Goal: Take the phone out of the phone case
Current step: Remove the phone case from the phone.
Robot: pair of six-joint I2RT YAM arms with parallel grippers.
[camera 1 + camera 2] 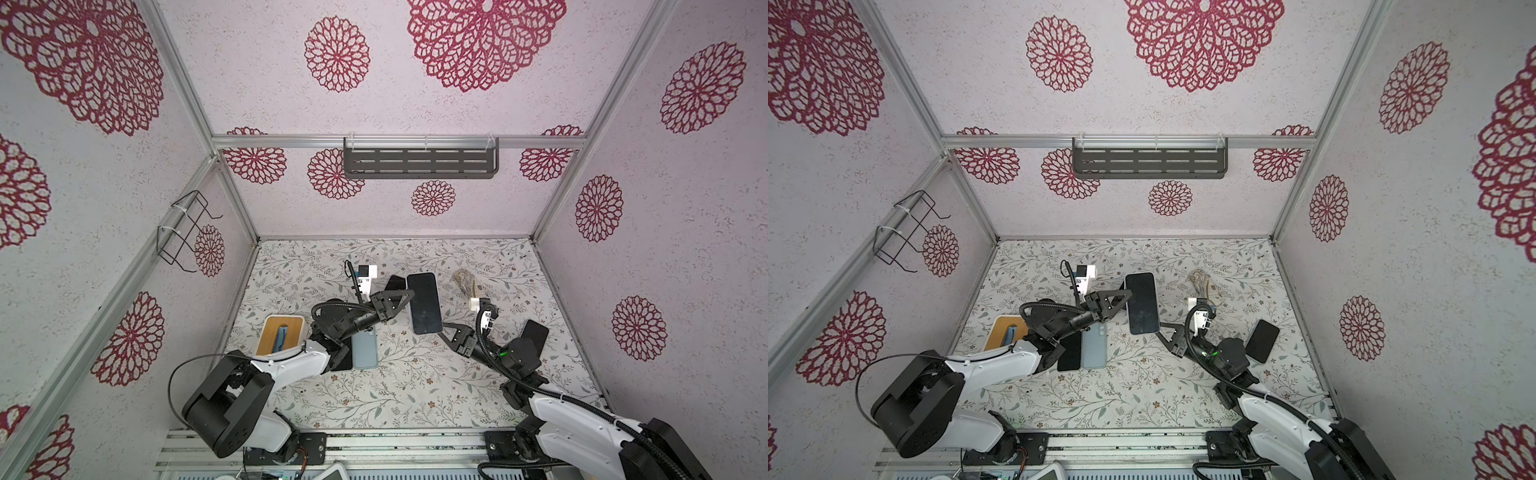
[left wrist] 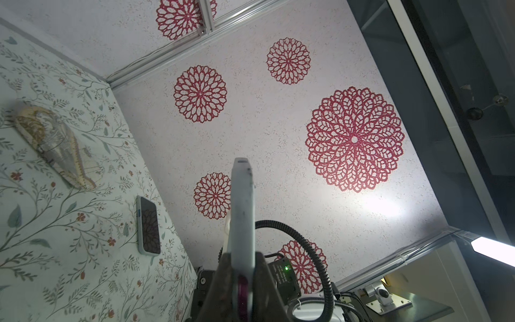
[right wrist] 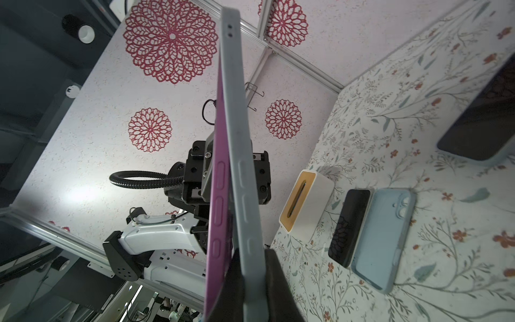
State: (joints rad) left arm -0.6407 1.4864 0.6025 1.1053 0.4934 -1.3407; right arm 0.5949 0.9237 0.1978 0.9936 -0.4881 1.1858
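Currently purple smartphone point(image 3: 220, 195) sits partly in grey silicone phone case point(image 3: 242, 167), mid-air above floral tabletop point(image 1: 415, 395); left gripper point(image 2: 241, 262) clamped on phone's long edge, right gripper point(image 3: 252, 259) pinching case lip, which stands off the phone there

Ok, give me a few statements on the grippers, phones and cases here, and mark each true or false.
1. The left gripper and the right gripper both clamp the grey case, held in the air. True.
2. The purple phone sits fully seated in that case. False: in the right wrist view its edge stands apart from the case.
3. A light blue case lies beside a black phone. True.
4. The white box stands on the robot's right. False: it stands on the robot's left, near the black phone.
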